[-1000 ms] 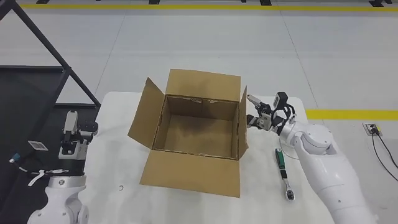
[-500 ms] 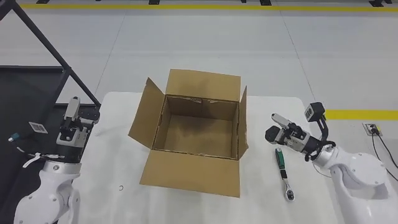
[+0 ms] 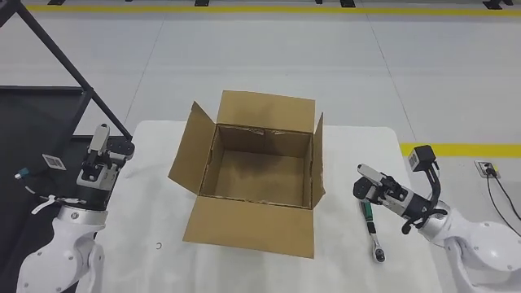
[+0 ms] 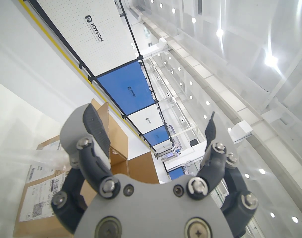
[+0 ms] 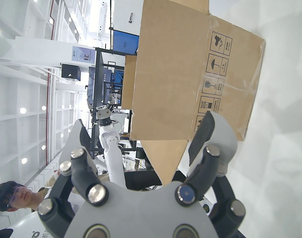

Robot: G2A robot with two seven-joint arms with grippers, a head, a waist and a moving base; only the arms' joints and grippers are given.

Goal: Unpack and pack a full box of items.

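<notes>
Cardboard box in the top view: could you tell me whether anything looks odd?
Nothing looks damaged or spilled. The cardboard box stands upright with its flaps open, and a green-handled ratchet wrench lies on the table beside it.

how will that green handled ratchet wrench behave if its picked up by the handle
The ratchet wrench looks like a rigid metal bar, so it should stay stiff. Its metal head sits far from the green grip, so held there it may tip head-down. Lying flat on the table, it seems unlikely to roll if pushed.
</notes>
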